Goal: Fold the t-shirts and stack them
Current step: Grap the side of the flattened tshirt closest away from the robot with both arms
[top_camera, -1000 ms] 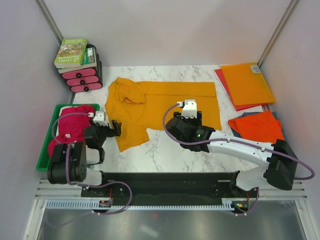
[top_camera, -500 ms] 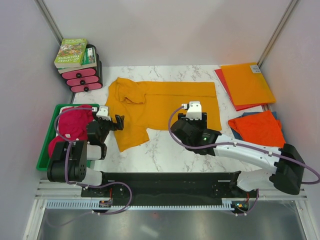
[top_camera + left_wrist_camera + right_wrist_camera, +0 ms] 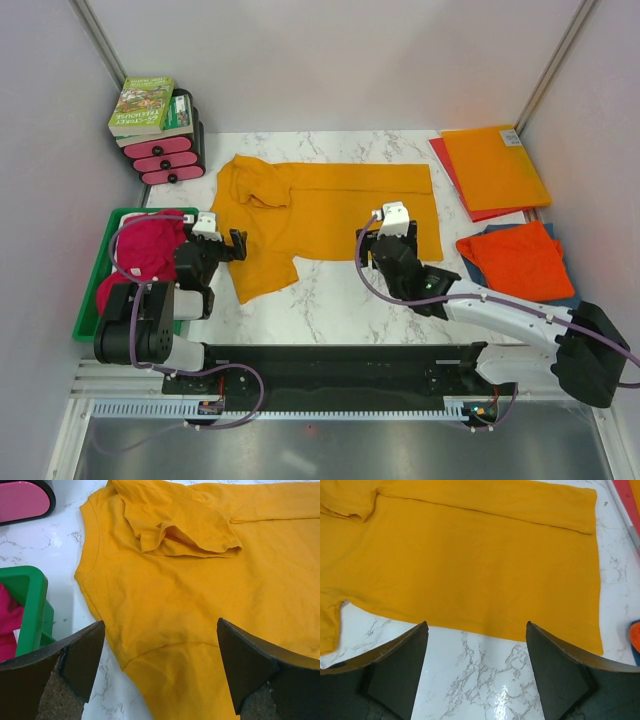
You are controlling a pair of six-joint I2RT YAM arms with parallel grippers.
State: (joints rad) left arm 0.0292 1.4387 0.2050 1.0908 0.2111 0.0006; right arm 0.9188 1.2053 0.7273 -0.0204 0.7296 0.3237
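Golden-orange t-shirt (image 3: 330, 200) lies flat mid-table, far edge folded over, left sleeve bunched. Left gripper (image 3: 235, 243) and right gripper (image 3: 393, 238) sit at its near edge, jaws wide apart, holding nothing. Risk: a single-layer pinch or the sleeve dragging skews the fold. Book (image 3: 142, 103) title far left is unreadable.

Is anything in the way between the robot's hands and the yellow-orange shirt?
No. The left gripper hangs over the shirt at its collar end and the right gripper at its near edge, both with jaws open. Nothing visible lies between them and the cloth.
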